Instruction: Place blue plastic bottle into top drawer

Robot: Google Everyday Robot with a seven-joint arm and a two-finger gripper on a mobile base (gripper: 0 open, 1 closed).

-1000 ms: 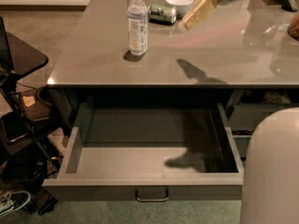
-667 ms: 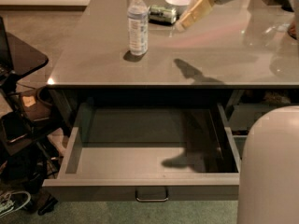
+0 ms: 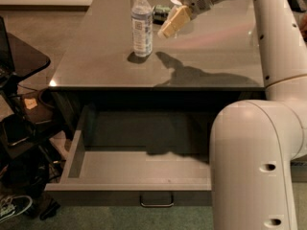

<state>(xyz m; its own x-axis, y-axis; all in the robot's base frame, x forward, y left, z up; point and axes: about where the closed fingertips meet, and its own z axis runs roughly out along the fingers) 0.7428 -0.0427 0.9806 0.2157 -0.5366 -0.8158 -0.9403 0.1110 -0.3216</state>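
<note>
The blue plastic bottle [image 3: 141,25], clear with a white cap and pale label, stands upright on the grey tabletop [image 3: 96,56] at the left. My gripper [image 3: 166,12] hovers above the table just right of the bottle, near its upper half, not touching it, with its tan fingers [image 3: 175,20] spread open and empty. The top drawer [image 3: 129,188] is pulled out below the table's front edge. Its inside is bare and partly in the arm's shadow. Its metal handle [image 3: 157,201] sits at the centre front.
A dark can [image 3: 160,13] lies behind the bottle and gripper. My white arm [image 3: 254,166] fills the right foreground, covering the drawer's right end. A black chair and clutter [image 3: 19,123] stand on the floor to the left.
My gripper has moved left and slightly down, closer to the bottle. The bottle and the drawer have not moved.
</note>
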